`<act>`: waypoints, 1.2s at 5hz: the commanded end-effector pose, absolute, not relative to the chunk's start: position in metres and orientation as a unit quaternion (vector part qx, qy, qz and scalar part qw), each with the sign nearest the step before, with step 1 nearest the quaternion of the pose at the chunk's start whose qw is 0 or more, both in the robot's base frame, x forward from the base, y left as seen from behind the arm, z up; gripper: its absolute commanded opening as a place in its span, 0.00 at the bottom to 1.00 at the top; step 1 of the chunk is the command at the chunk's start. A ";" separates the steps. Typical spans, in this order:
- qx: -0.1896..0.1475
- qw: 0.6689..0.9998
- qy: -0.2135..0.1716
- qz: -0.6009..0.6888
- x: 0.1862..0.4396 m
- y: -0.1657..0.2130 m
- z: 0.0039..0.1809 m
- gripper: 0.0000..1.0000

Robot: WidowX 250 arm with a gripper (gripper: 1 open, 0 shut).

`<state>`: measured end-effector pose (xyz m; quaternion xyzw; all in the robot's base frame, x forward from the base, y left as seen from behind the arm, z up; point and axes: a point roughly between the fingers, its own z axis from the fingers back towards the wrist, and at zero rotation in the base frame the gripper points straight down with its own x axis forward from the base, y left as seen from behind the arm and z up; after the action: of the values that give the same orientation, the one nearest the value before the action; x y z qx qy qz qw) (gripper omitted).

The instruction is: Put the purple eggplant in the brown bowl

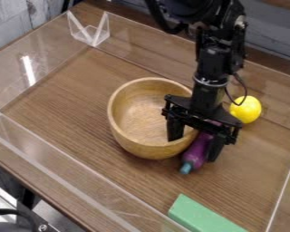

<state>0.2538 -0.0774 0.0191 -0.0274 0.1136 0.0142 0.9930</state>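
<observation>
One wooden counter, brown planks with a pale front edge running down to the lower left, and that's pretty much the room, plus some grey stuff past the far edge. The purple eggplant sits toward the right edge, just beside the brown bowl, partly under the black jaws. Can't tell if they're wide or narrow, tbh.

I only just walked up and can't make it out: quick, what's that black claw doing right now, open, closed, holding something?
Gripper: over the purple eggplant; whether it grips it can't be told.
</observation>
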 end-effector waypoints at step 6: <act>-0.026 0.989 0.146 0.011 0.245 -0.090 0.005 1.00</act>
<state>0.2561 -0.0785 0.0190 -0.0256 0.1191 0.0213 0.9923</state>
